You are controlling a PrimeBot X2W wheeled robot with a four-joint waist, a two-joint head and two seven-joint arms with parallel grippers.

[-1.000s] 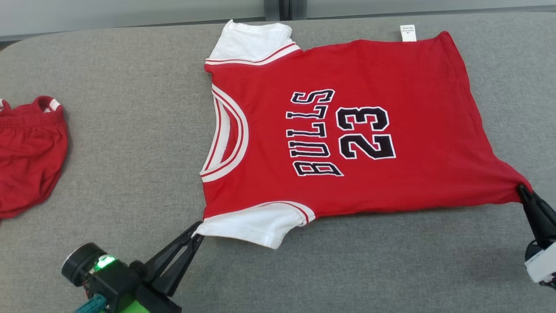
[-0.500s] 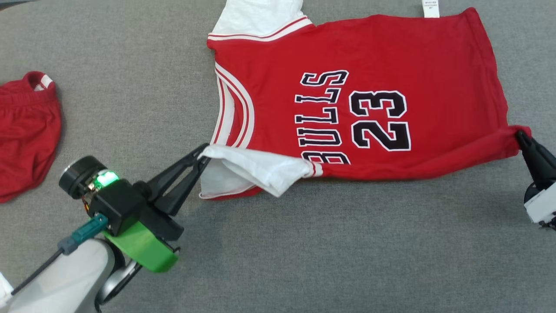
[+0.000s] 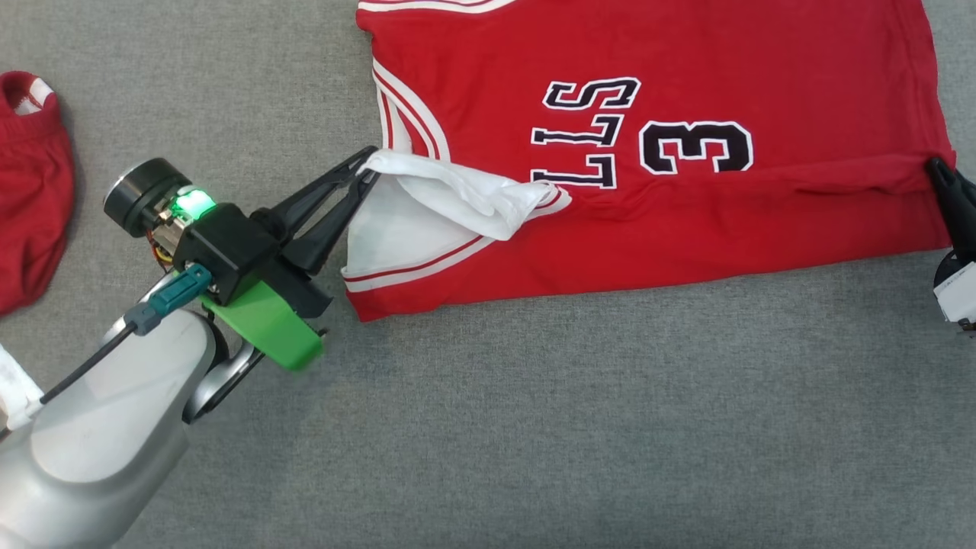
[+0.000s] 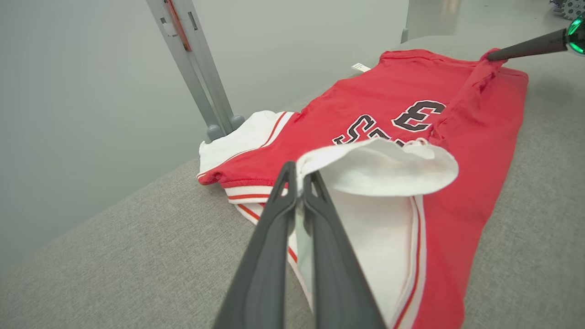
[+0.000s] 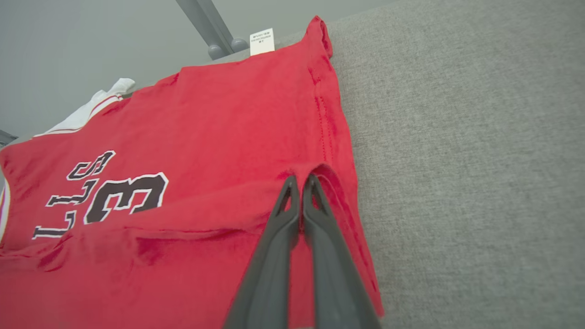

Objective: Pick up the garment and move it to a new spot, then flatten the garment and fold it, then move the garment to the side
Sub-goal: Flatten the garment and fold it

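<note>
The garment [image 3: 686,61] is a red jersey with white sleeves and black lettering, lying on the grey padded table [image 3: 534,419]. Its near long edge is lifted and doubled back over the front, hiding part of the lettering and one digit. My left gripper [image 3: 370,162] is shut on the edge of the near white sleeve [image 3: 465,198], which hangs curled from the tips. In the left wrist view the left gripper [image 4: 299,171] pinches that sleeve [image 4: 388,169]. My right gripper [image 3: 932,164] is shut on the near hem corner; the right wrist view shows the right gripper [image 5: 300,180] clamping the red hem [image 5: 338,183].
A second red garment [image 3: 30,175] lies at the table's left edge. A grey metal post [image 4: 196,77] stands behind the far edge of the table. A white label [image 5: 262,41] sticks out of the jersey's far hem. Bare grey table stretches in front of the jersey.
Both grippers have carried the jersey's near edge farther across the shirt, so the fold covers more lettering. The head camera has tilted down, shifting the whole picture.
</note>
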